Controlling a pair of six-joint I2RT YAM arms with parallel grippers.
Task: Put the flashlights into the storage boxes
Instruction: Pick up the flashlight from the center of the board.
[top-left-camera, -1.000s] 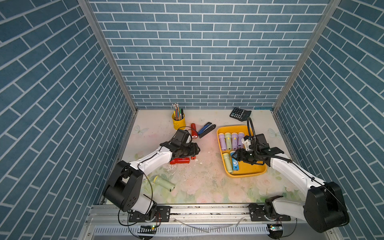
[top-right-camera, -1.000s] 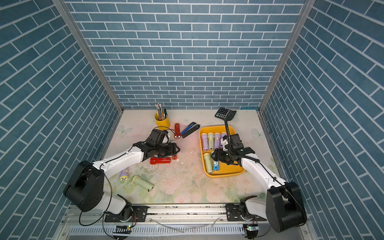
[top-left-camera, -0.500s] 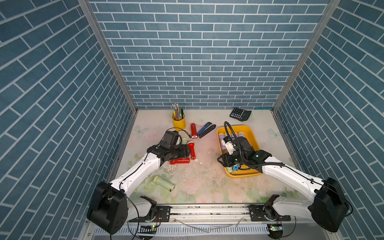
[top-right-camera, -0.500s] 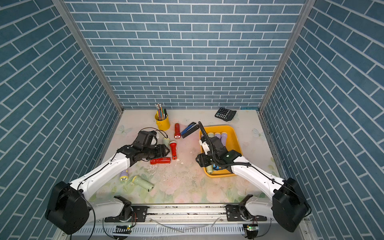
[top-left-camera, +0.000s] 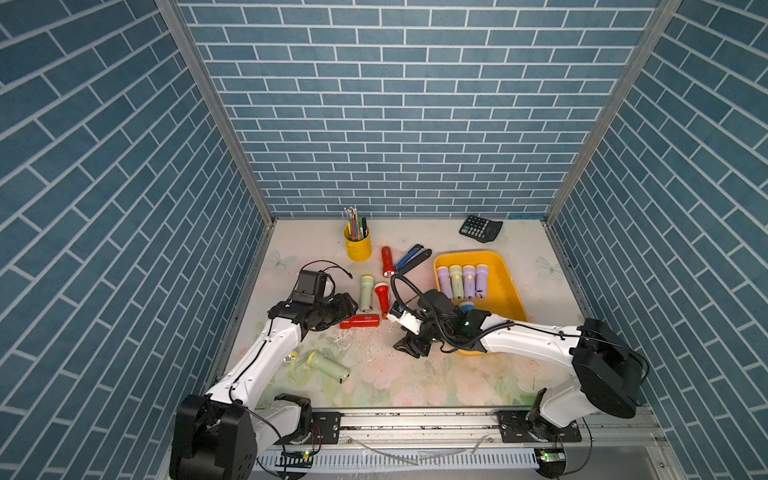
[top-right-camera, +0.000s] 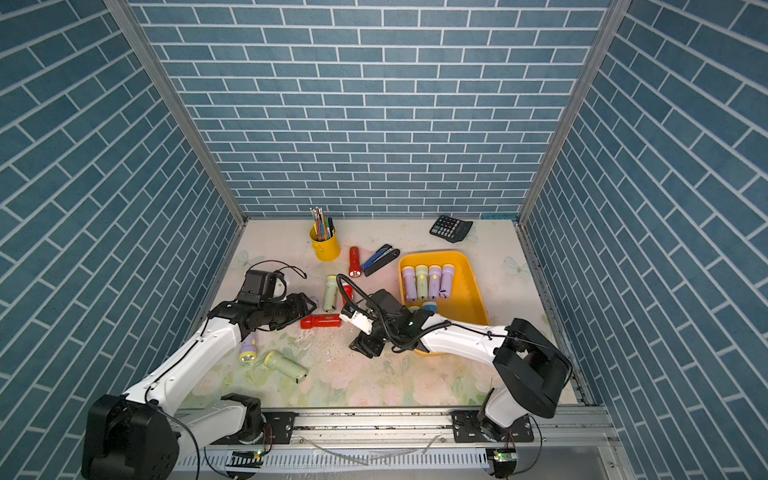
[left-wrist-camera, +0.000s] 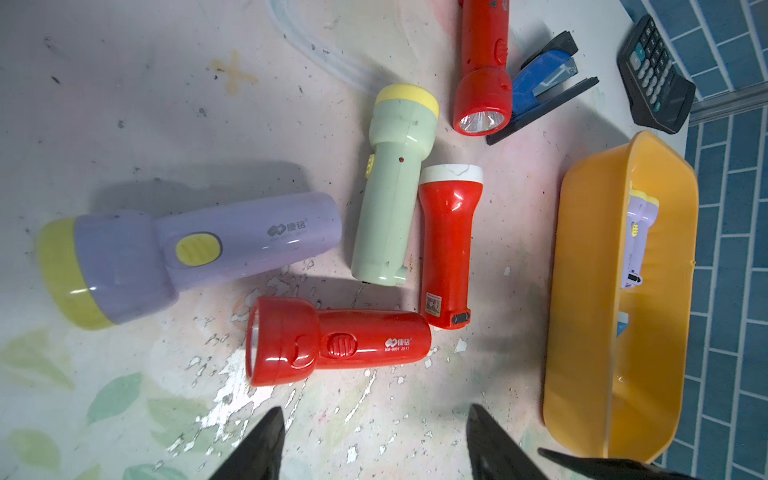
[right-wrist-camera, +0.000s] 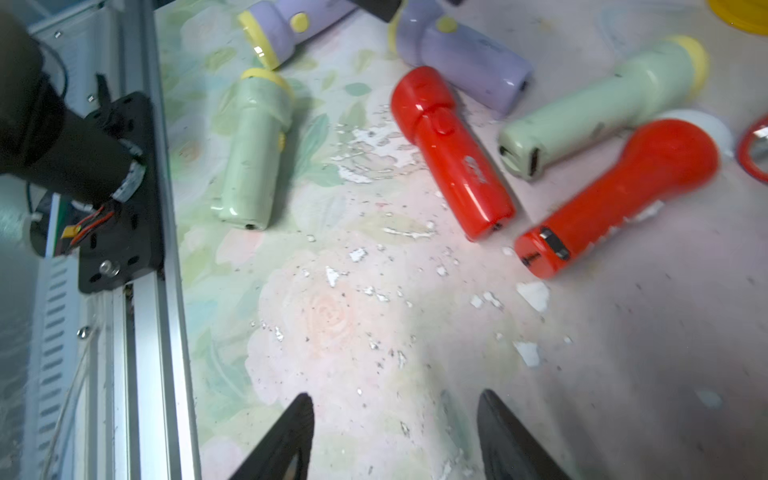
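Between blue brick walls (top-left-camera: 395, 104), over the flaking floral tabletop (top-left-camera: 415, 374), left tool (left-wrist-camera: 374, 409) and right tool (right-wrist-camera: 395, 392) gape empty.

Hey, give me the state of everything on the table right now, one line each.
left gripper: open, empty
right gripper: open, empty
yellow tray: partly filled
row of four flashlights: lying inside the tray
loose flashlights: lying outside the tray
stapler: hinged open
pen cup: upright, full
calculator: face up
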